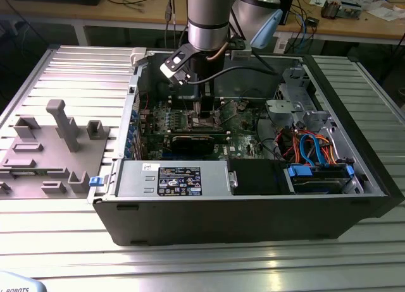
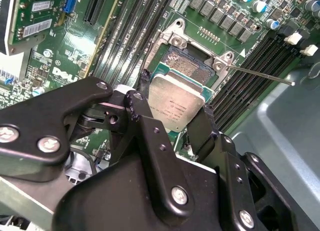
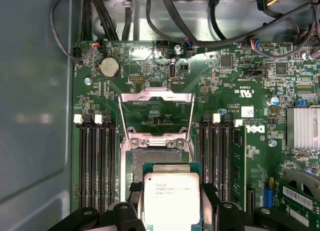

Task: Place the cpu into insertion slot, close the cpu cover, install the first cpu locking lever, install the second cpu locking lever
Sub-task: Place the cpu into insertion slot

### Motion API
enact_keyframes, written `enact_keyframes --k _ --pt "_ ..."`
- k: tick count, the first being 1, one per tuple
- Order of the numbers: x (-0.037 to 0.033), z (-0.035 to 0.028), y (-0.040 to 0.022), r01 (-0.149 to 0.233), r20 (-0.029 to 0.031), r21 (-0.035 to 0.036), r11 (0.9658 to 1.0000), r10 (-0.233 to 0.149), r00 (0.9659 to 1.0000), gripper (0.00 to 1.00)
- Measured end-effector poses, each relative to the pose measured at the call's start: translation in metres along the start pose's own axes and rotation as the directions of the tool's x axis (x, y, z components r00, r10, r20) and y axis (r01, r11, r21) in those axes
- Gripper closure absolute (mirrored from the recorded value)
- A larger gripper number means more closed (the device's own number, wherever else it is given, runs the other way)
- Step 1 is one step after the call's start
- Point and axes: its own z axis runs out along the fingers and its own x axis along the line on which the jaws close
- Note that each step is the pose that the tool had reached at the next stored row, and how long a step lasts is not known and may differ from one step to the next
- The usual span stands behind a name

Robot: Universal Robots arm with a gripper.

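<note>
flat silvery square cpu (image 3: 171, 196) in claw (image 3: 170, 203)

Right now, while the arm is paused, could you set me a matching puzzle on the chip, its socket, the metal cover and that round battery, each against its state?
Things:
1. cpu
2. insertion slot
3. cpu cover
4. coin battery

States:
A. swung open, off the slot
B. round and silvery, set in the green board
C. held in the gripper
D. uncovered, dark centre showing

Pairs: 1-C, 2-D, 3-A, 4-B.
</note>
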Motion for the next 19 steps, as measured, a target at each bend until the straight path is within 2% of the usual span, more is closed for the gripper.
enact_keyframes --k 19 --pt "0.004 0.003 -0.0001 0.0 0.0002 0.0 1.0 0.0 1.0 0.45"
